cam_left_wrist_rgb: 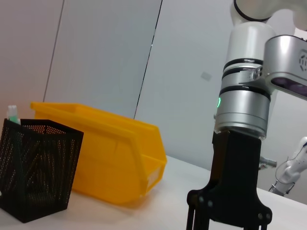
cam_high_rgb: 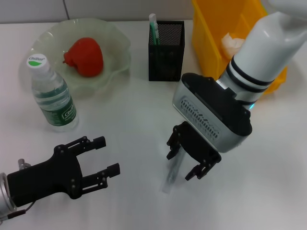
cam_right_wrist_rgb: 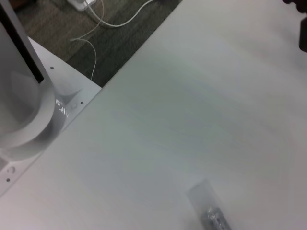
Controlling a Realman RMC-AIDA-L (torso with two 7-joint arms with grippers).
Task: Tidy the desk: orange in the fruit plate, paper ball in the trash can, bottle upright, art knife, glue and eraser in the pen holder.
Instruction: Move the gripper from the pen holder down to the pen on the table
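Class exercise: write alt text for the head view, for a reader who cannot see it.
The right gripper hangs open over a slim clear art knife lying on the white table. The left gripper waits open nearby, beside an upright bottle.

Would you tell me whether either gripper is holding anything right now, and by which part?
Nothing is held. The right gripper is open over the art knife; the left gripper is open and empty.
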